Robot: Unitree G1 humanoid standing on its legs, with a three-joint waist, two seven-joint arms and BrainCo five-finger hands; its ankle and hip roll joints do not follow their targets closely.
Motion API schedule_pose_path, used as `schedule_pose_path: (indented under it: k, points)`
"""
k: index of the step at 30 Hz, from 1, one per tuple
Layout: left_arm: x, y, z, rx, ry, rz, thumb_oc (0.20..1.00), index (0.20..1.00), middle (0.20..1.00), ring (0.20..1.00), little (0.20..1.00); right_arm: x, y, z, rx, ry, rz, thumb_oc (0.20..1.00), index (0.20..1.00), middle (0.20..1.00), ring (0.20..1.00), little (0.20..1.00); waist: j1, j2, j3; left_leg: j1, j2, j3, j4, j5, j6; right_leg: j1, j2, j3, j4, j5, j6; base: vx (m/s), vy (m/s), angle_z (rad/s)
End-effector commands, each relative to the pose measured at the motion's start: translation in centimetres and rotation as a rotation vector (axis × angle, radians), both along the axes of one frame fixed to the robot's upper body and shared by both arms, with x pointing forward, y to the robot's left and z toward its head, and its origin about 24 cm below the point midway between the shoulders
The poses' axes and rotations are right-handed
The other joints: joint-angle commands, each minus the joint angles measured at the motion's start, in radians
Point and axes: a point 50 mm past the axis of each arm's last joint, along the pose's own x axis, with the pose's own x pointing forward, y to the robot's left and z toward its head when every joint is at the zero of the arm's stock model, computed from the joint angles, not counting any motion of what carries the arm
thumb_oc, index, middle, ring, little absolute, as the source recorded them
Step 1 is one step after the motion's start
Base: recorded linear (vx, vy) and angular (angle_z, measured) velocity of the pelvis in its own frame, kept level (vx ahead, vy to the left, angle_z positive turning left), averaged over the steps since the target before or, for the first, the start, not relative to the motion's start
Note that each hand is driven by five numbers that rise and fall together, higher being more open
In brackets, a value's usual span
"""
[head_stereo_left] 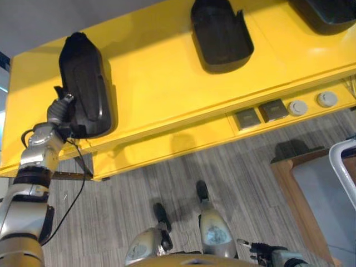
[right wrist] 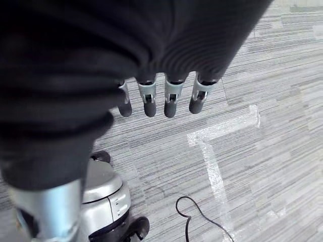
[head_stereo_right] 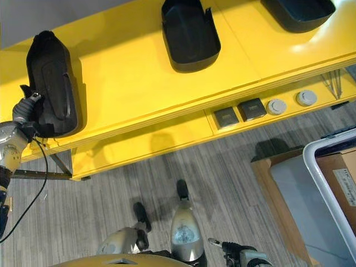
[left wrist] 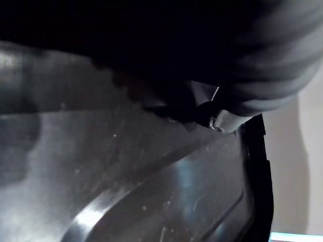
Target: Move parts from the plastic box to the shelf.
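While the black moulded part [head_stereo_left: 83, 83] is lying on the yellow shelf [head_stereo_left: 167, 83], we are judging it stiff, light and smooth, best taken by its rim. Our left hand [head_stereo_left: 62, 108] is touching its near end; finger state we cannot tell. Our right hand [right wrist: 161, 98] is hanging relaxed over the floor, holding nothing.

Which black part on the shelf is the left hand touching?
The leftmost black part, at the yellow shelf's end; the left hand meets its near edge.
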Motion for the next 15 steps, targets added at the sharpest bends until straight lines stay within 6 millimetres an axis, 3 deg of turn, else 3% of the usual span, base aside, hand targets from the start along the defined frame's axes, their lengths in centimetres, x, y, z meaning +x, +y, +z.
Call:
schedule_pose_path:
  k: [1,5,6,7,15]
  points:
    - [0.2,1.5,2.6,0.06,-0.031,0.063,0.2,0.2,0.2,0.2,0.2,-0.5,0.4,-0.3,0.013,0.028,0.014,1.0,1.0,1.0,1.0,1.0,-0.016,-0.025,-0.007,-0.044,-0.002,-0.051,0.0,-0.017,-0.008,0.035,0.007,0.022,0.03,-0.115,0.01,-0.01,-0.039,0.01]
    - [0.6,1.1,2.6,0.053,-0.005,0.081,0.2,0.2,0.2,0.2,0.2,0.0,1.4,-0.5,0.034,0.013,0.015,1.0,1.0,1.0,1.0,1.0,-0.011,-0.034,0.004,-0.055,0.004,-0.052,0.001,-0.013,-0.008,0.026,0.013,0.018,0.033,-0.116,0.007,-0.02,-0.058,0.0]
    - [0.7,0.9,2.4,0.049,0.007,0.079,0.551,0.551,0.551,0.551,0.551,0.1,1.6,-0.6,0.038,0.01,0.012,1.0,1.0,1.0,1.0,1.0,-0.01,-0.035,0.006,-0.056,0.006,-0.053,0.001,-0.012,-0.008,0.026,0.013,0.016,0.034,-0.116,0.006,-0.04,-0.076,0.0]
    - [0.8,0.8,2.3,0.046,0.019,0.072,1.0,1.0,1.0,1.0,1.0,0.3,1.7,-0.6,0.039,0.007,0.011,1.0,1.0,1.0,1.0,1.0,-0.01,-0.036,0.008,-0.057,0.007,-0.053,0.002,-0.012,-0.008,0.026,0.015,0.016,0.034,-0.117,0.005,-0.02,-0.031,0.0]
    - [0.4,0.9,-1.1,0.133,0.276,0.163,1.0,1.0,1.0,1.0,1.0,0.1,2.0,-0.7,0.033,0.029,0.003,1.0,1.0,1.0,1.0,1.0,-0.003,-0.037,-0.014,-0.033,0.015,-0.048,0.006,-0.008,-0.012,0.059,0.021,0.003,0.033,-0.124,0.003,0.01,-0.023,0.01]
